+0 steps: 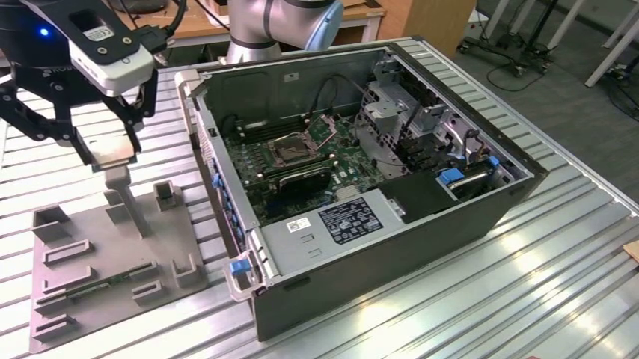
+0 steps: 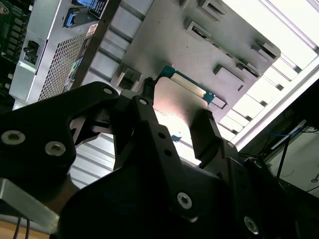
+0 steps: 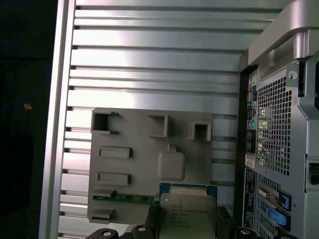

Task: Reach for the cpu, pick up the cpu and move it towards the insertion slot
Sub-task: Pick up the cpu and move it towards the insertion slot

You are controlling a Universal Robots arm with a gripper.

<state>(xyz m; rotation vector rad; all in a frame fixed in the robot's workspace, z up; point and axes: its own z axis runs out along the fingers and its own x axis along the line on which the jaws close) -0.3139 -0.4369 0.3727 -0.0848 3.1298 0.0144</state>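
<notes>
Cpu (image 3: 187, 211) hangs just above the grey fixture (image 3: 129, 149), its edges pinched between the half-open fingers of the gripper (image 1: 112, 157). Pickup looks done. The socket (image 1: 289, 149) lies well away from the fixture, so reaching it calls for a level carry over the case wall (image 1: 205, 149).

You have one cpu (image 3: 188, 215), one insertion slot (image 1: 289, 150) and one grey fixture (image 3: 137, 169). You also have one open computer case (image 1: 399, 250), two robot arms (image 1: 277, 22) and one slatted metal surface (image 1: 539, 292).
</notes>
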